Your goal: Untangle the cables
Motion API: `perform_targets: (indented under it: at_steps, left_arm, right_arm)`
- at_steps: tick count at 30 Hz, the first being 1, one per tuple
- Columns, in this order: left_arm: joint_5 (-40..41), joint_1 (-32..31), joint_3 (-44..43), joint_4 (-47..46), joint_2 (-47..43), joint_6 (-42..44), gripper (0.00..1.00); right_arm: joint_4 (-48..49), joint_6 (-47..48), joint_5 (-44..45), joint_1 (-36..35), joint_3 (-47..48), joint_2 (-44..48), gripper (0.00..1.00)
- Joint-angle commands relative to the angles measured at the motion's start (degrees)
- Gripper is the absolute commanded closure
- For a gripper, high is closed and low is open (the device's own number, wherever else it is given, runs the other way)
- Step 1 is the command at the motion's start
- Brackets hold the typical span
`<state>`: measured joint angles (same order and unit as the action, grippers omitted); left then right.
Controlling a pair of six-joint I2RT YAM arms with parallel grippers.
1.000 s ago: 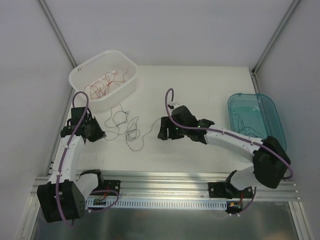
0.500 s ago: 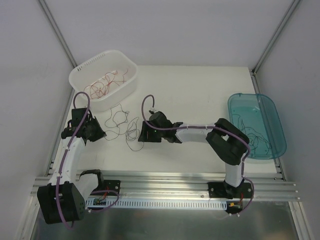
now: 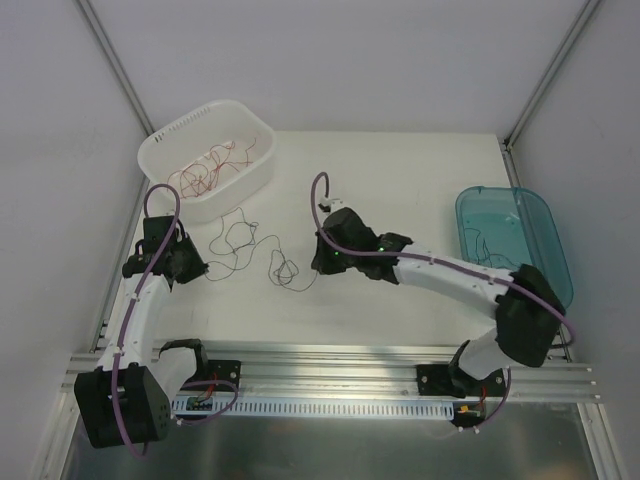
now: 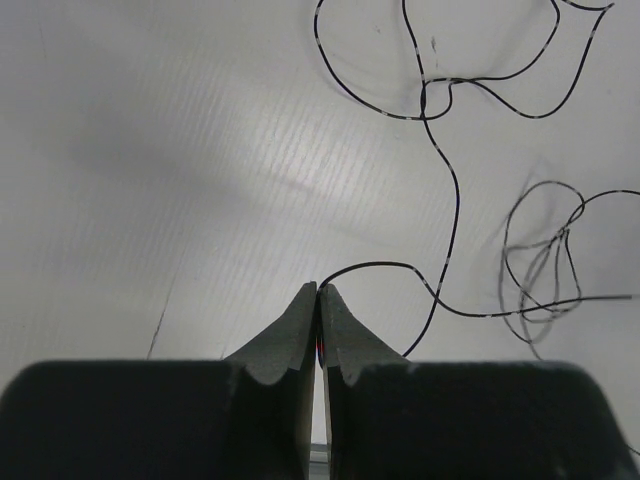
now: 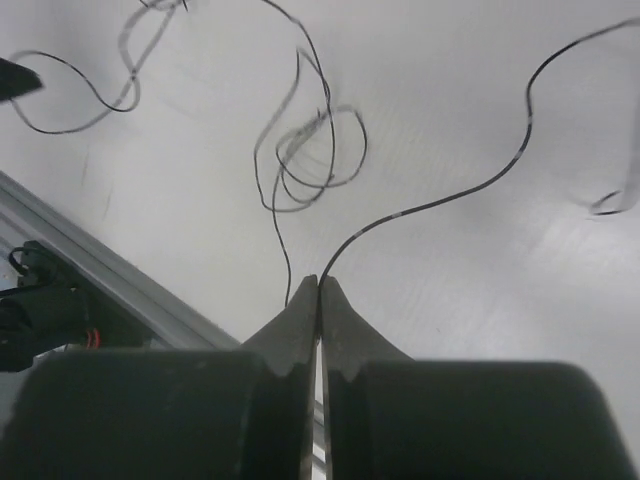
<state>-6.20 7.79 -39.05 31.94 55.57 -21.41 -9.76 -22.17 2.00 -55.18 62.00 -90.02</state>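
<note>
On the bench [image 3: 400, 190], the black cables [image 3: 240, 238] lie strung btwn left claw [image 4: 319, 290] and right claw [image 5: 318, 283], each pinched shut on a strand, w/ a loose knot [image 3: 286, 271] nearer the right, so pulling apart prob. cinches it, or a thin strand slips free.
</note>
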Motion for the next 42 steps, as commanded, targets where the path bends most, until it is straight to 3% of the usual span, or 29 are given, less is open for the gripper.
perform_targets:
  at_steps: [1,7,11,13,19,25,33,39,42]
  left_arm:
    - [2.15,-0.50,-0.24,-0.39,-0.90,0.93,0.97]
    - [4.87,-0.50,-0.50,0.57,0.32,0.93,0.97]
    - [8.30,0.11,-0.85,1.54,0.59,-0.29,1.00]
    - [11.10,1.34,-0.77,2.33,0.59,-2.13,1.00]
    - [13.67,6.70,-0.42,3.39,-0.38,-6.18,1.00]
    - [7.88,17.85,1.34,2.60,1.46,-13.82,1.00]
    - [6.37,27.71,-0.06,1.90,5.86,-19.81,1.00]
    - [1.11,27.80,-0.15,-0.74,9.11,-16.75,0.98]
    - [-0.73,27.45,1.08,-1.79,8.24,-14.11,0.89]
  right_arm:
    - [-18.39,9.59,8.54,2.44,7.51,14.13,0.99]
    - [-36.36,20.67,13.21,11.22,23.48,26.37,0.99]
    - [-39.28,25.68,12.59,22.10,31.68,33.32,0.99]
    - [-40.94,29.70,16.26,26.58,37.01,36.56,0.99]
    - [-39.99,32.98,24.62,27.14,37.49,39.92,0.99]
    - [-40.07,33.42,27.00,27.14,35.48,42.55,0.99]
    - [-41.83,36.67,32.45,27.14,36.79,45.37,0.99]
    - [-42.80,35.97,26.41,27.05,35.83,46.34,1.00]
    - [-42.62,34.66,20.52,27.05,33.55,45.99,0.99]
